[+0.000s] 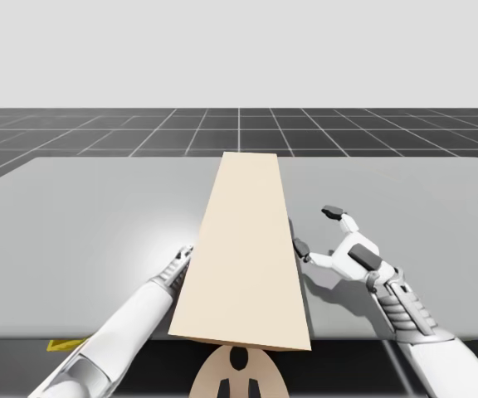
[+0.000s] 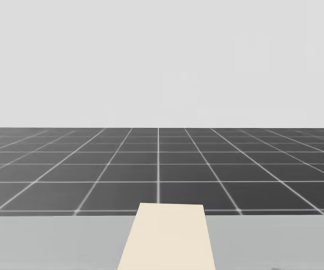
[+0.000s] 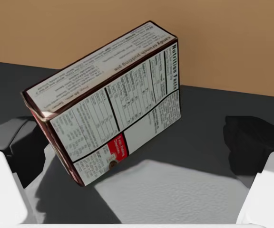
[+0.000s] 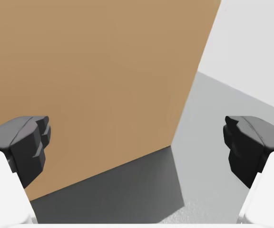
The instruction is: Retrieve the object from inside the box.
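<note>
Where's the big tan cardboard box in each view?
High view: tan cardboard box at centre of the grey table.
Head view: bottom centre.
Left wrist view: its wall beyond the white printed carton.
Right wrist view: its wall ahead of my right gripper.
Shared landmark: grey table.

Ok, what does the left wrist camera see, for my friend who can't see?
A small white printed box with dark red edges sits at an angle between the open fingers of my left gripper. Behind it stands a tan wall.

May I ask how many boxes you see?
2: a large tan cardboard box mid-table; a small white printed box ahead of my left gripper. Others may be hidden.
</note>
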Robot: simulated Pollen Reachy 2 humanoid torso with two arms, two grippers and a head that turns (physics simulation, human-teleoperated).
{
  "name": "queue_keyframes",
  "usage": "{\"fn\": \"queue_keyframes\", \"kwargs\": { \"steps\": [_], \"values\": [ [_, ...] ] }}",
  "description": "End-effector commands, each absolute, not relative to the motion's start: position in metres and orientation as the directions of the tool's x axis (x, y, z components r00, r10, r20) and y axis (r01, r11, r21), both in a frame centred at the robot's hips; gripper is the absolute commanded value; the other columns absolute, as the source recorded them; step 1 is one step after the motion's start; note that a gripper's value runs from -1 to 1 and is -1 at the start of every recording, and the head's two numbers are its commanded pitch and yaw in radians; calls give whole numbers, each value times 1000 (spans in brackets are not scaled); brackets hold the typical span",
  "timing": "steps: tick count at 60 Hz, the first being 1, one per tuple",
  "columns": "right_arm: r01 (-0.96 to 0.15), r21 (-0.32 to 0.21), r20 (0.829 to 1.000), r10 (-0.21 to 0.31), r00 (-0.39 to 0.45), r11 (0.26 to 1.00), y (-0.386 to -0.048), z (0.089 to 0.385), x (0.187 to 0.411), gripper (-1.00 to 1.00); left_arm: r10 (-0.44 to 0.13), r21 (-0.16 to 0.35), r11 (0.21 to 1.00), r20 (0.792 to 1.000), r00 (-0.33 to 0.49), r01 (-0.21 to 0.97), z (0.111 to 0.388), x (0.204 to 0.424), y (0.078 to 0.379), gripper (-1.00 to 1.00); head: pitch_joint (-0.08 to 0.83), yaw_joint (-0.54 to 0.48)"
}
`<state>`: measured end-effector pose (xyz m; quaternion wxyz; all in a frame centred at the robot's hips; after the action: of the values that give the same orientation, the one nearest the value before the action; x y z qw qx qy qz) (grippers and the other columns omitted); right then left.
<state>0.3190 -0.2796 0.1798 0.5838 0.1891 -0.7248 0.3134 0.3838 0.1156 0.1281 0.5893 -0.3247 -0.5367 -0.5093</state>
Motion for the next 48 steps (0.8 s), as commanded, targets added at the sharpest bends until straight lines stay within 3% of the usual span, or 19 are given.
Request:
{"fn": "queue_keyframes", "kwargs": {
  "steps": [1, 23, 25, 26, 27, 28, 48],
  "values": [
    [-642, -244, 962, 99, -254, 727, -277, 179, 318, -1000, -247, 173, 226, 962, -115, 959, 131, 396, 103, -1000, 9, -16],
    [-642, -251, 961, 110, -252, 725, -276, 178, 319, -1000, -237, 201, 173, 959, -157, 964, 141, 407, 73, -1000, 21, -26],
    [-641, -252, 961, 112, -252, 725, -276, 178, 319, -1000, -229, 205, 178, 960, -162, 962, 139, 408, 71, -736, 23, -28],
    [-641, -252, 961, 112, -252, 725, -276, 178, 319, -1000, -226, 197, 168, 961, -157, 966, 138, 408, 71, -211, 24, -29],
    [-641, -252, 961, 112, -251, 725, -276, 178, 319, -1000, -230, 189, 163, 962, -149, 968, 138, 407, 71, 844, 25, -29],
    [-641, -252, 961, 113, -251, 725, -276, 177, 319, -1000, -227, 189, 163, 962, -149, 968, 137, 407, 70, 940, 26, -29],
    [-643, -251, 962, 114, -247, 724, -277, 177, 319, -1000, -245, 176, 159, 960, -134, 971, 138, 403, 93, 1000, 28, -22]
  ]
}}
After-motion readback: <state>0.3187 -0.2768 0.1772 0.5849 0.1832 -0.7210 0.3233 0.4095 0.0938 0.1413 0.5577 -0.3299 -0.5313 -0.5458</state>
